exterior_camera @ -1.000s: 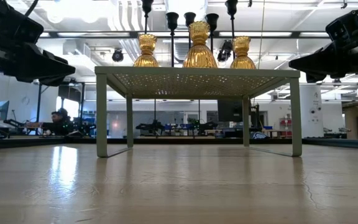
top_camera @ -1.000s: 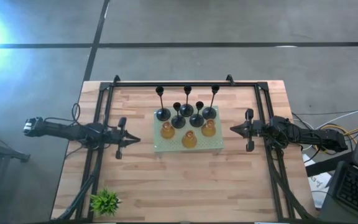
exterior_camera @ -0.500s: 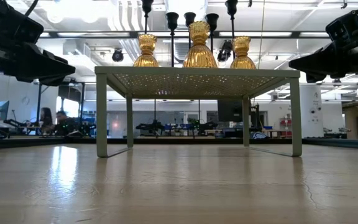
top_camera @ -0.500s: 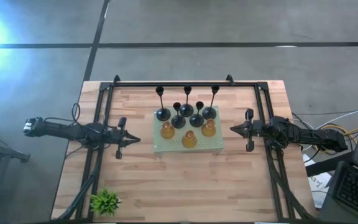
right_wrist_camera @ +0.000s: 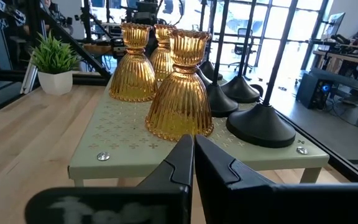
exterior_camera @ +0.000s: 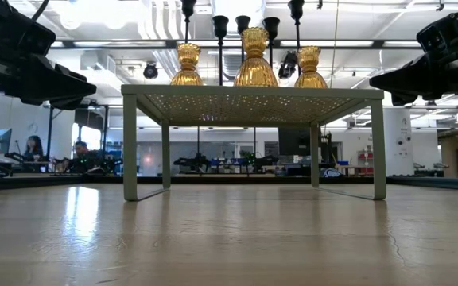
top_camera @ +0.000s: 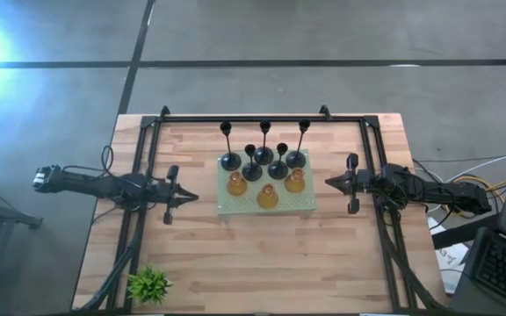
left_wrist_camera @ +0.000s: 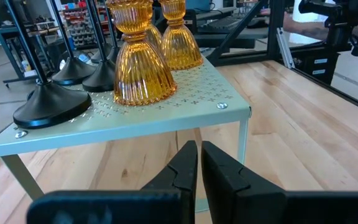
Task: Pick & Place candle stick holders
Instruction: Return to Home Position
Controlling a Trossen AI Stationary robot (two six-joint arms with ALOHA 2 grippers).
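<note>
Nothing on the desk has moved; only a person at the low view's left edge has shifted. My left jaws and right jaws, both pressed together, flank the shelf at frame centre, where three amber holders and five black holders stand.

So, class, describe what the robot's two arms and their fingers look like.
Both arms are slim, black and jointed, with dark cables trailing from them. The left gripper and right gripper each carry two black, angular fingers tapering to wedge tips.
</note>
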